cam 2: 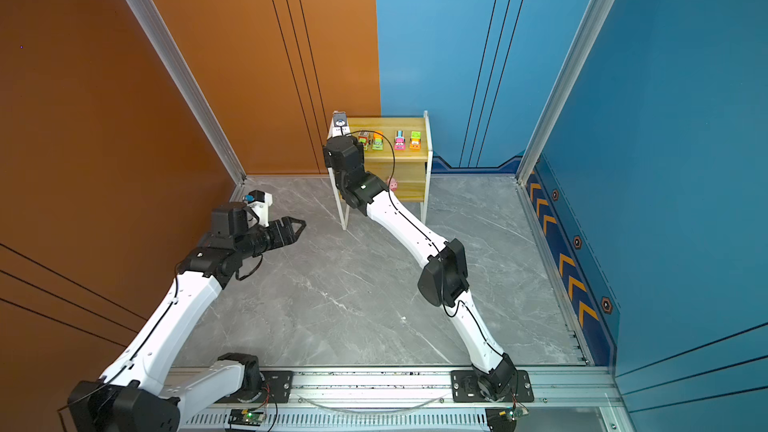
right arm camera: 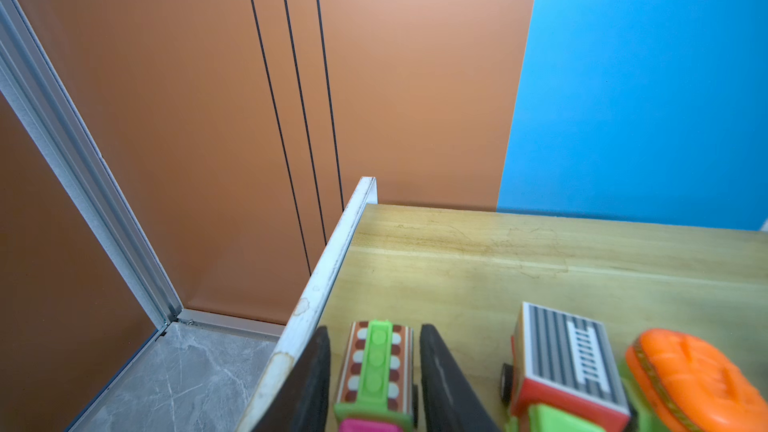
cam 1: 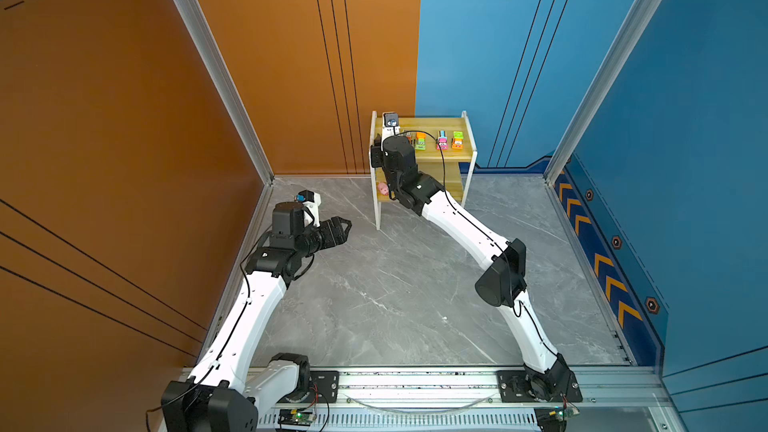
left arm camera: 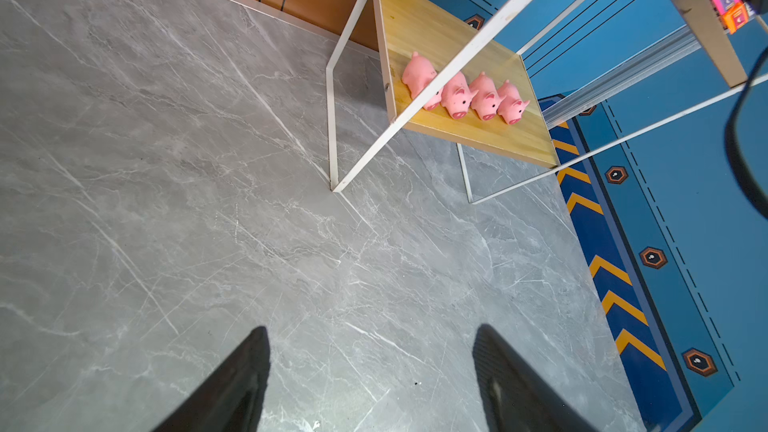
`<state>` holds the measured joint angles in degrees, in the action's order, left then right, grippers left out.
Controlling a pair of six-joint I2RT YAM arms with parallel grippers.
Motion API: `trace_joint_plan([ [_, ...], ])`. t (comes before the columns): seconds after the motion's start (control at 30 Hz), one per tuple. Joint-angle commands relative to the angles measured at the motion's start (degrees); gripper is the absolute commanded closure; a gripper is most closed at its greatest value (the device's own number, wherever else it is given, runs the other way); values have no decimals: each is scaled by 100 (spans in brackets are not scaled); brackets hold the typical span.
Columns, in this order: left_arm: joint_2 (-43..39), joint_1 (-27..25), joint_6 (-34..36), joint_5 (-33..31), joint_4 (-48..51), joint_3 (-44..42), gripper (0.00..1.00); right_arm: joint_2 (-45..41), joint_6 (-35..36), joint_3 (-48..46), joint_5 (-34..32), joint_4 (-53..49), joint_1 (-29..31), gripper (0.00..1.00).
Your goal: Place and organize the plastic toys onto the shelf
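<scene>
The shelf (cam 1: 432,124) (cam 2: 388,123) stands against the back wall. Several toy trucks sit in a row on its upper board, among them a pink one (cam 1: 442,141) (cam 2: 399,142) and a green-and-orange one (cam 1: 457,140) (cam 2: 414,140). At the row's left end, my right gripper (right arm camera: 375,328) is open around a green-and-pink truck (right arm camera: 376,367) that rests on the board, with small gaps on both sides. Beside it are a striped red truck (right arm camera: 569,359) and an orange one (right arm camera: 690,376). Several pink pigs (left arm camera: 484,95) line the lower board. My left gripper (cam 1: 347,226) (left arm camera: 372,328) is open and empty over the floor.
The shelf's white frame rail (right arm camera: 332,276) runs right beside my right gripper's outer finger. The right arm (cam 1: 457,214) crosses in front of the lower board and hides most of the pigs in both top views; one pig (cam 1: 382,189) (cam 2: 392,183) shows.
</scene>
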<state>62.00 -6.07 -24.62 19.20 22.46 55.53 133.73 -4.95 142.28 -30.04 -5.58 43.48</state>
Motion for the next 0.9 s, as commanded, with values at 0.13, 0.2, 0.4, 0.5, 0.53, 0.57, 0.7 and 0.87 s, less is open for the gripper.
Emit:
trace_joint_plan([
  [0.13, 23, -39, 108, 131, -74, -60, 22, -135, 71, 217, 99, 44, -16, 60],
  [0.2, 27, -43, 107, 130, -70, -59, 22, -175, 92, 213, 108, 73, -16, 59],
  [0.4, 47, -45, 124, 103, -72, -60, 22, -332, 214, 219, 201, 266, 11, 58],
  [0.5, 60, -44, 133, 79, -75, -67, 22, -420, 330, 219, 250, 396, 30, 56],
  [0.53, 58, -44, 133, 69, -74, -68, 22, -458, 377, 221, 267, 430, 32, 56],
  [0.57, 62, -44, 137, 62, -75, -68, 22, -492, 405, 219, 283, 451, 42, 55],
  [0.7, 84, -36, 151, -3, -72, -73, 21, -694, 556, 220, 353, 547, 52, 53],
  [0.87, 120, -26, 207, -106, -72, -92, 22, -1059, 876, 165, 366, 527, 106, 51],
])
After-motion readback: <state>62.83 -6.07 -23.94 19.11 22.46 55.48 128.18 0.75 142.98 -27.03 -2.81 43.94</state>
